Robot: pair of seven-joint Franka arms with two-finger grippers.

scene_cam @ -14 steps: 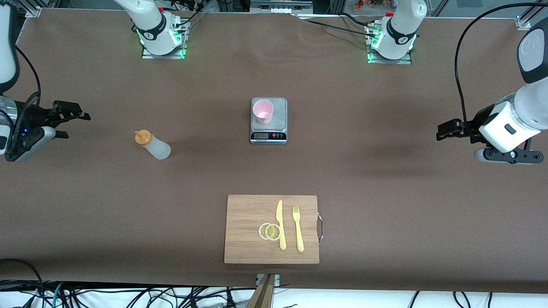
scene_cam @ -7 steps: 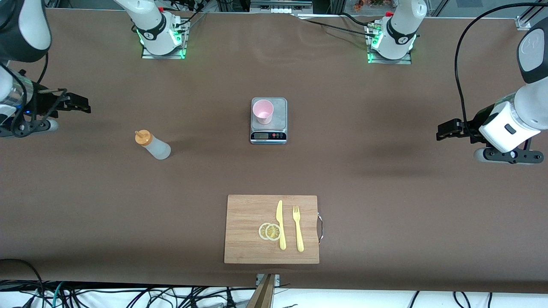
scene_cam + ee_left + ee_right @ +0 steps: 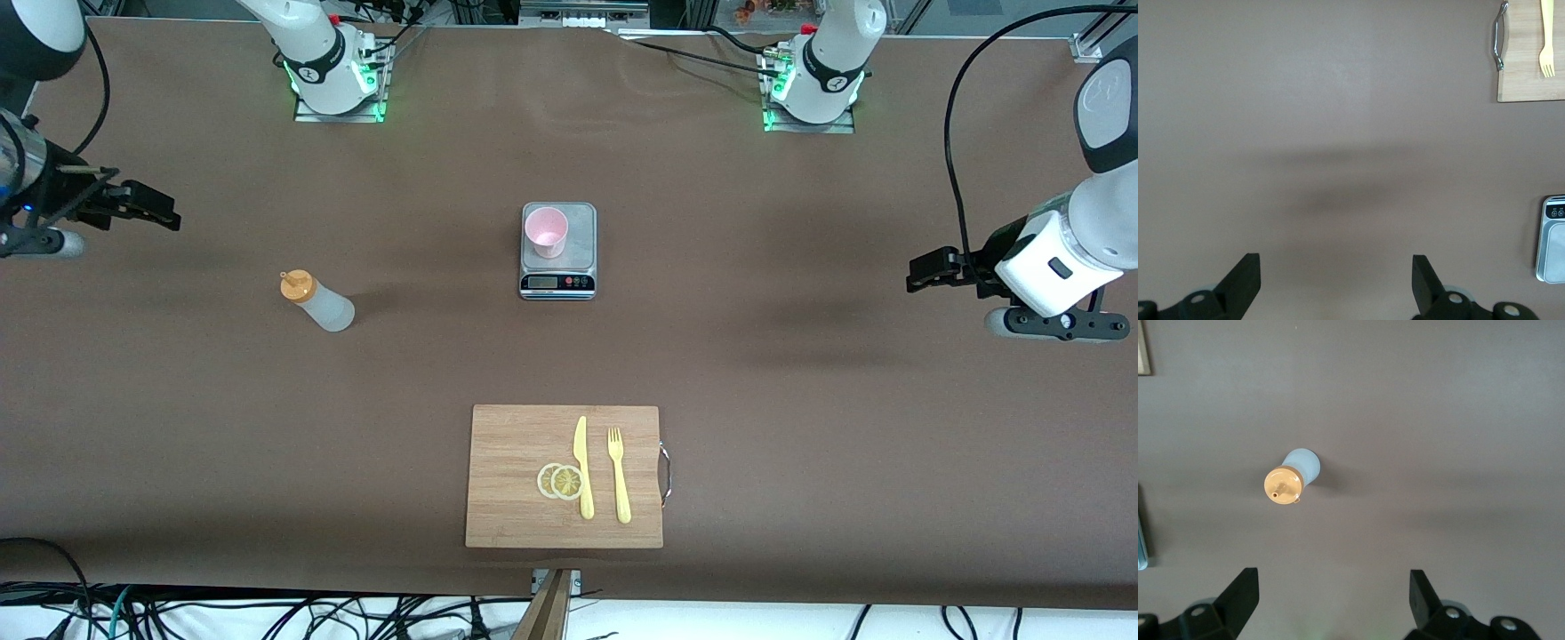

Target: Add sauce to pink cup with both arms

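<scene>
The sauce bottle (image 3: pixel 316 301), whitish with an orange cap, stands on the table toward the right arm's end; it also shows in the right wrist view (image 3: pixel 1293 475). The pink cup (image 3: pixel 546 231) stands on the grey scale (image 3: pixel 578 258) at mid-table. My right gripper (image 3: pixel 160 213) is open and empty over bare table at the right arm's end, apart from the bottle; its fingers frame bare table (image 3: pixel 1333 583). My left gripper (image 3: pixel 921 269) is open and empty over the left arm's end of the table (image 3: pixel 1335 267) and waits there.
A wooden cutting board (image 3: pixel 516 444) with two lemon slices (image 3: pixel 560 481), a yellow knife (image 3: pixel 582 467) and a yellow fork (image 3: pixel 618 474) lies nearer to the front camera than the scale. The board's corner (image 3: pixel 1531 83) and the scale's edge (image 3: pixel 1553 250) show in the left wrist view.
My right gripper has shifted toward the bases' side of the table, staying open and empty. The left arm, bottle and cup have not moved.
</scene>
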